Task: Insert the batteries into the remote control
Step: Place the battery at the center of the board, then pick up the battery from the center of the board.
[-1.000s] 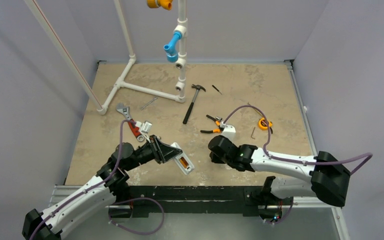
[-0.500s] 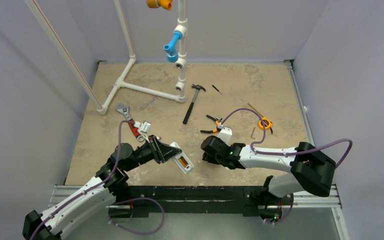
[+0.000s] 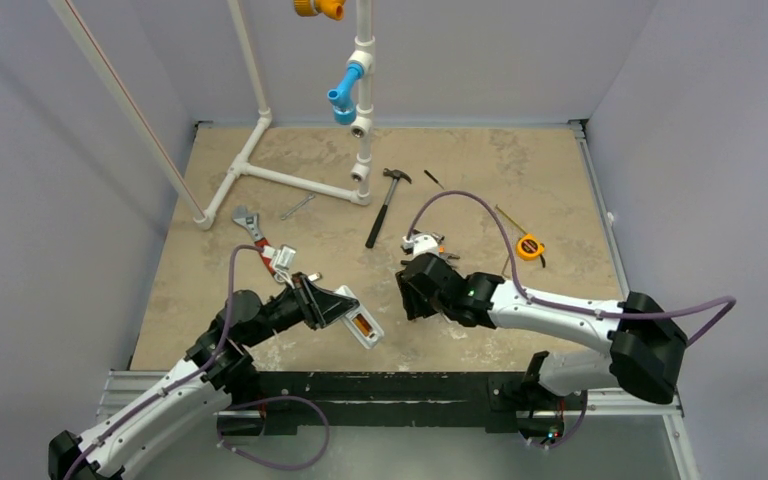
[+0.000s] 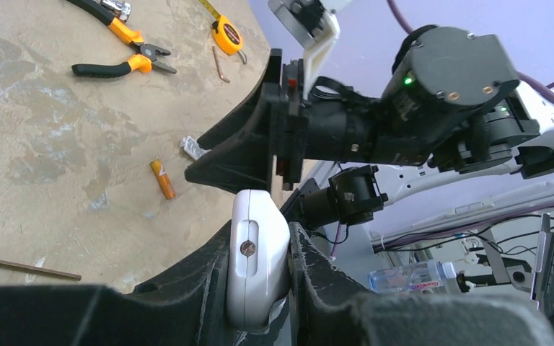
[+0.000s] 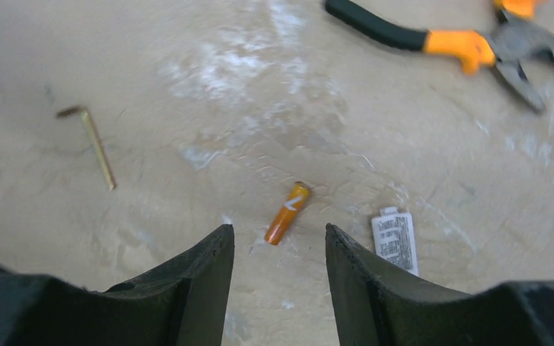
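My left gripper (image 3: pixel 332 306) is shut on the white remote control (image 3: pixel 363 327) and holds it tilted above the near table. Its back recess faces up, with an orange battery (image 3: pixel 362 326) in it. In the left wrist view the remote's end (image 4: pixel 257 267) sits clamped between the fingers. Another orange battery (image 5: pixel 287 213) lies loose on the table, also in the left wrist view (image 4: pixel 163 179). My right gripper (image 5: pixel 279 238) is open and empty just above it, with the battery ahead of the gap; in the top view the gripper (image 3: pixel 410 292) hides it.
A small white labelled piece (image 5: pixel 394 241) lies right of the loose battery. Orange-handled pliers (image 5: pixel 462 40) and a hex key (image 5: pixel 95 144) lie further off. A hammer (image 3: pixel 385 205), tape measure (image 3: pixel 530 247), wrench (image 3: pixel 250 225) and white pipe frame (image 3: pixel 280 176) are further back.
My right arm has swung left and away from the near edge, bringing its open gripper over the loose battery. My left gripper with the remote has shifted slightly.
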